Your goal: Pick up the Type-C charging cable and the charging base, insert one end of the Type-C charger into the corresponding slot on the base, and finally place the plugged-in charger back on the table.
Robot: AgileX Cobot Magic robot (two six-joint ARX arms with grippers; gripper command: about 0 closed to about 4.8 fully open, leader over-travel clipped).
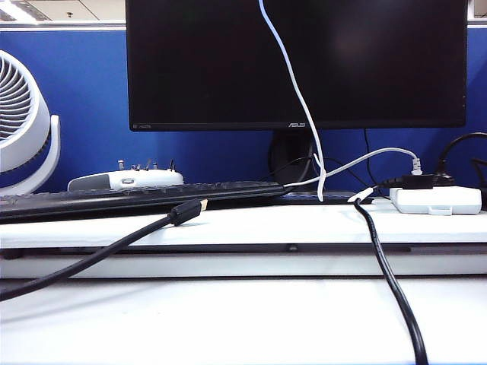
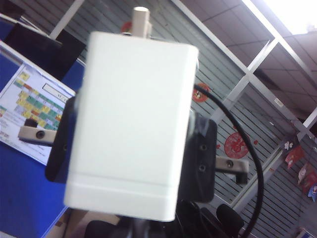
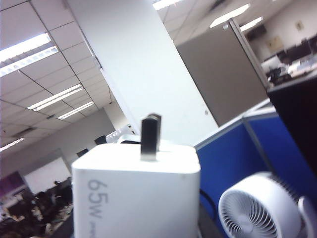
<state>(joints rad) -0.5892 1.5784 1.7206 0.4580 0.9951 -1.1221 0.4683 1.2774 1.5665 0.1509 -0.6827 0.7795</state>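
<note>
The charging base is a white block that fills the left wrist view. The black fingers of my right gripper clamp it from both sides. The right wrist view shows the same base, marked 65W, with a grey prong standing on its far end. My left gripper sits hidden under the base's near end. The Type-C charging cable hangs as a thin white line from above the exterior view down to the ledge. Neither gripper appears in the exterior view, above the table.
A monitor stands behind a black keyboard on the raised ledge. A black gold-tipped cable crosses the left front and a thick black cable the right front. A flat white box sits far right, a fan far left.
</note>
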